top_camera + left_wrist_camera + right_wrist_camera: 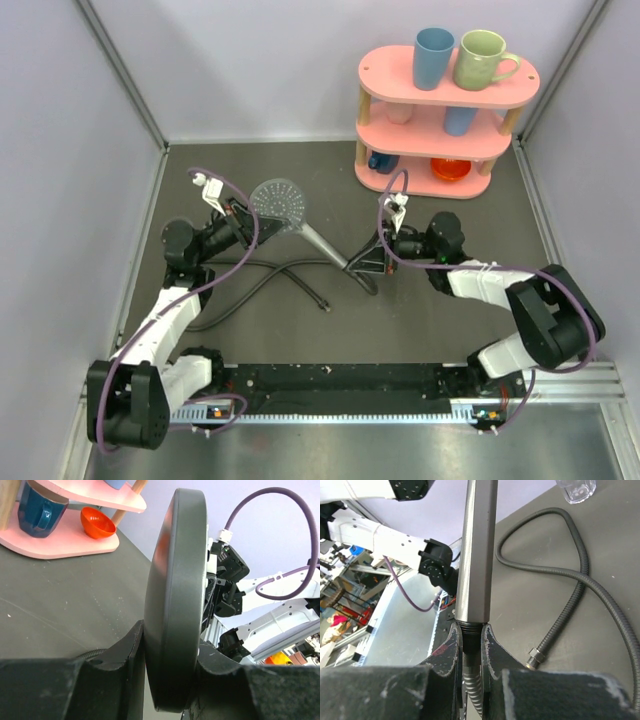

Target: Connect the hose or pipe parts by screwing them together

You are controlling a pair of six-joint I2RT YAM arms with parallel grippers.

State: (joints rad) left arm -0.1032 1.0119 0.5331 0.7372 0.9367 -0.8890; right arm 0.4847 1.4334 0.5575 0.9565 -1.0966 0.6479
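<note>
Clamping the shower head [175, 580] by its rim in the left gripper [167, 652] to stop rotation; pinching the hose [580, 580] end in the right gripper [470, 642] at the handle [477, 555] thread, seemingly for screwing.

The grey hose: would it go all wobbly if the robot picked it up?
Probably floppy: the hose lies in loose curves on the table, so it would likely sag. Its ribbed skin probably isn't slippery. Its free metal end might swing about.
</note>
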